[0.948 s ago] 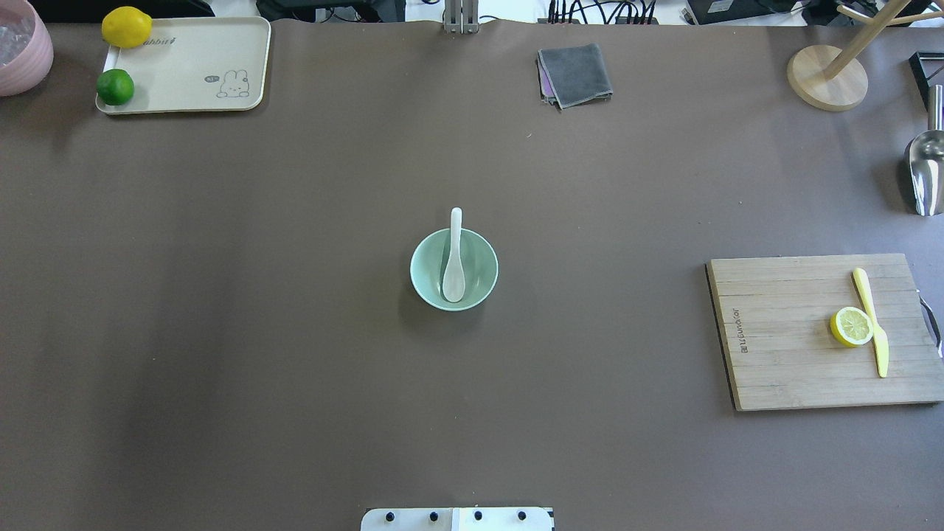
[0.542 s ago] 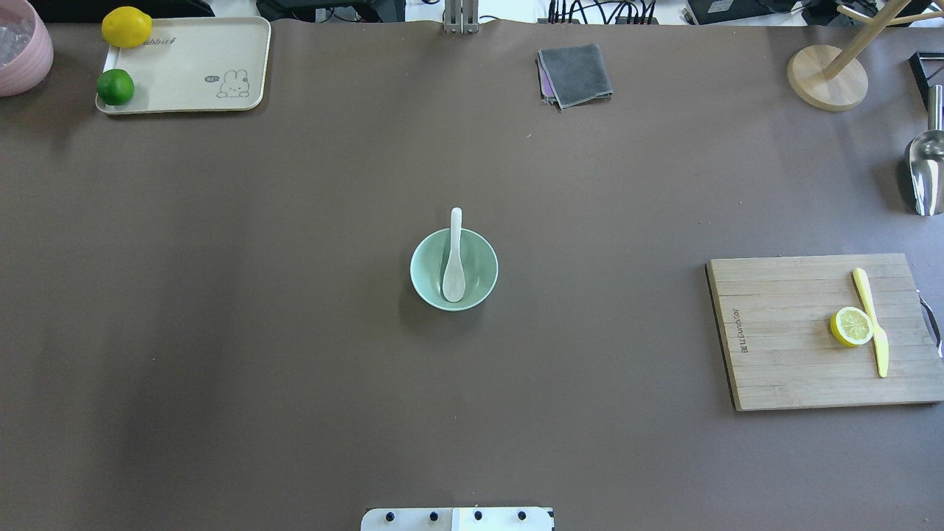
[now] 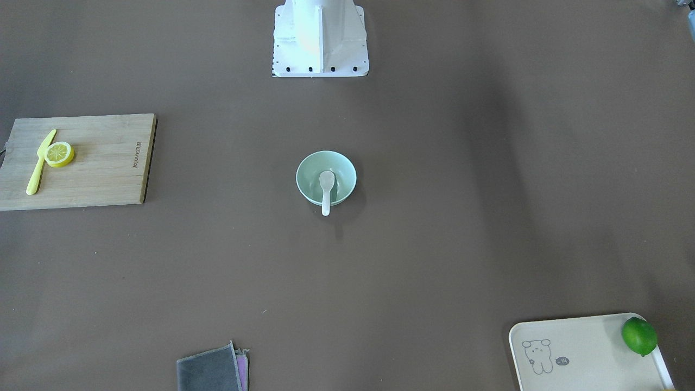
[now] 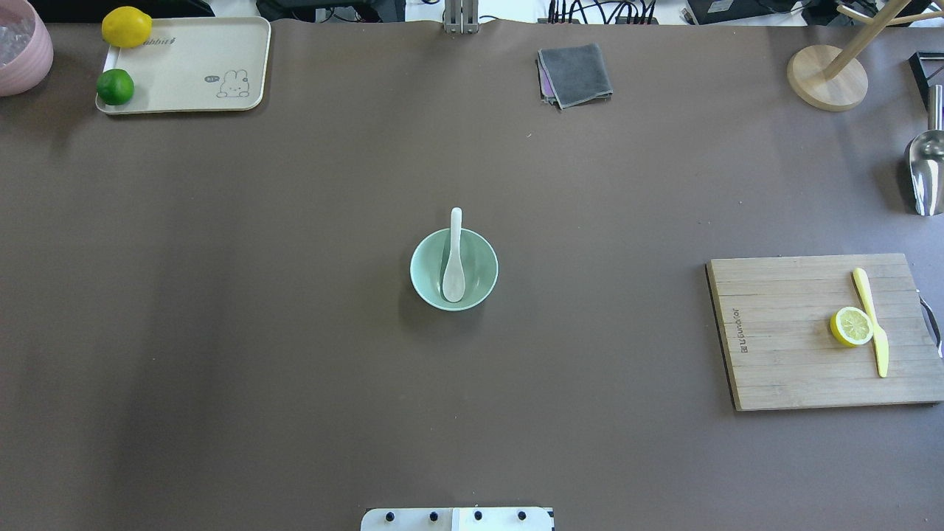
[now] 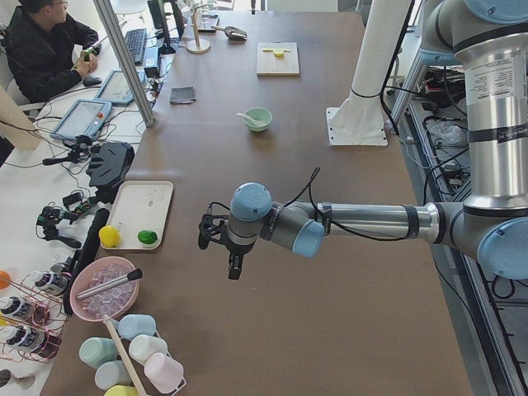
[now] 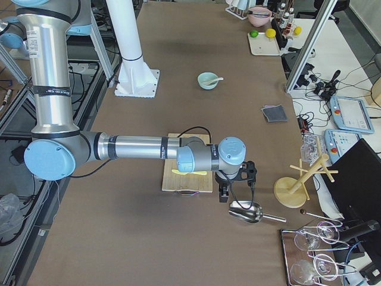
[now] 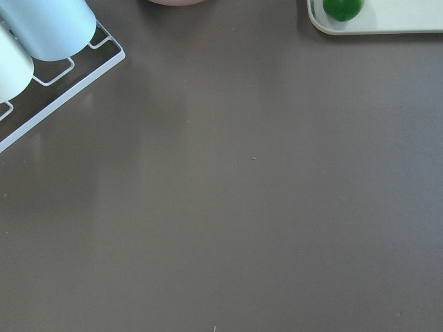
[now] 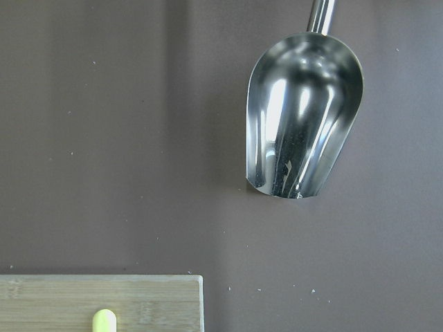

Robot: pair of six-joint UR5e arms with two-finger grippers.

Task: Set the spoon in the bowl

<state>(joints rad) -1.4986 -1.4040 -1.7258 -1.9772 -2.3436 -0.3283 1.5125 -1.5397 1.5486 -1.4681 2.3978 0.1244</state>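
The white spoon (image 4: pixel 453 258) lies in the pale mint-green bowl (image 4: pixel 428 284) at the table's middle. Its scoop rests inside and its handle sticks out over the far rim. Both also show in the front view: spoon (image 3: pixel 326 187), bowl (image 3: pixel 308 168). Neither gripper shows in the overhead or front view. My left gripper (image 5: pixel 233 266) hangs over the table's left end, far from the bowl (image 5: pixel 258 120). My right gripper (image 6: pixel 224 190) hangs over the right end by the metal scoop (image 6: pixel 245 212). I cannot tell whether either is open or shut.
A cream tray (image 4: pixel 192 66) with a lemon (image 4: pixel 126 26) and a lime (image 4: pixel 115 86) is at far left. A grey cloth (image 4: pixel 575 74) is at the back. A cutting board (image 4: pixel 789 332) holds a lemon half (image 4: pixel 851 326) and a yellow knife (image 4: pixel 872 321). A wooden stand (image 4: pixel 826 77) is at far right.
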